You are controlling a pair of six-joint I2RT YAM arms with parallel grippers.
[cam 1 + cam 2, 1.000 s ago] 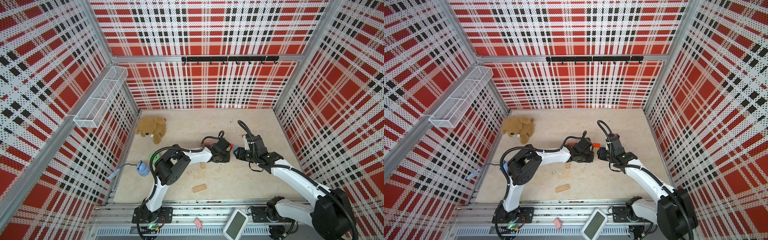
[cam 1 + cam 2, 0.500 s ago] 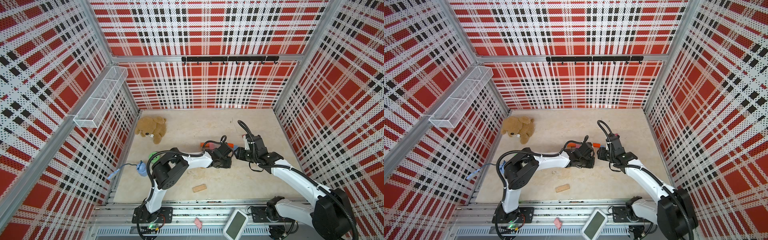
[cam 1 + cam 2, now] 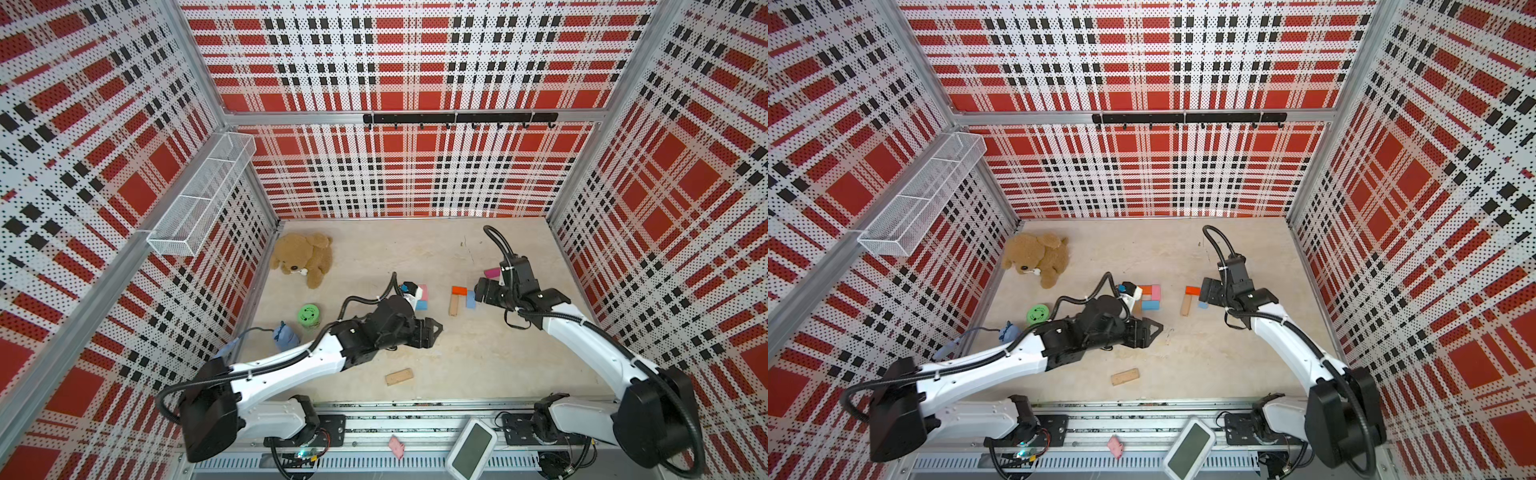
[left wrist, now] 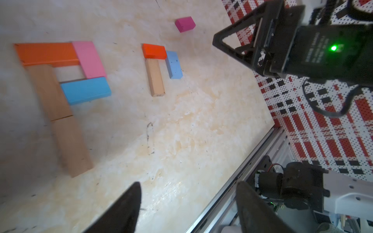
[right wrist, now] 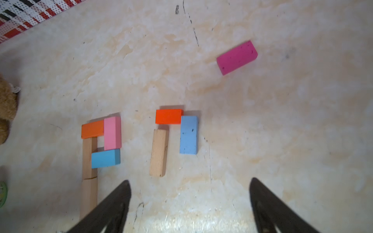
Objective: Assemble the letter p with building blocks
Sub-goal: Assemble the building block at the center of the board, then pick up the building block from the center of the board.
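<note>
**Jaws apart on both arms; blocks flat on tabletop**

L gripper (image 4: 188, 183): jaws apart, nothing btwn, over bare tabletop (image 3: 478, 357) in front of the P. R gripper (image 5: 189, 180): jaws wide apart, empty, near 2nd cluster. Free room: back half of tabletop, plus strip toward front rail (image 3: 415, 405), where loose tan block (image 3: 399, 377) lies roughly crosswise.

P shape: two tan stem blocks (image 5: 88, 157) end to end, long axis front-to-back. An orange block (image 5: 92, 129) lies across far end, pink block (image 5: 112, 133) lengthwise, blue block (image 5: 105, 158) crosswise closing loop on robot's right.

Apart to its right: red-orange block (image 5: 169, 116) crosswise, tan block (image 5: 159, 152) and light blue block (image 5: 189, 134) lengthwise, gap btwn. Alone, tilted, further back: magenta block (image 5: 236, 57).

Back-left corner: teddy bear (image 3: 303, 257). By left wall: green cylinder toy (image 3: 309, 316).
</note>
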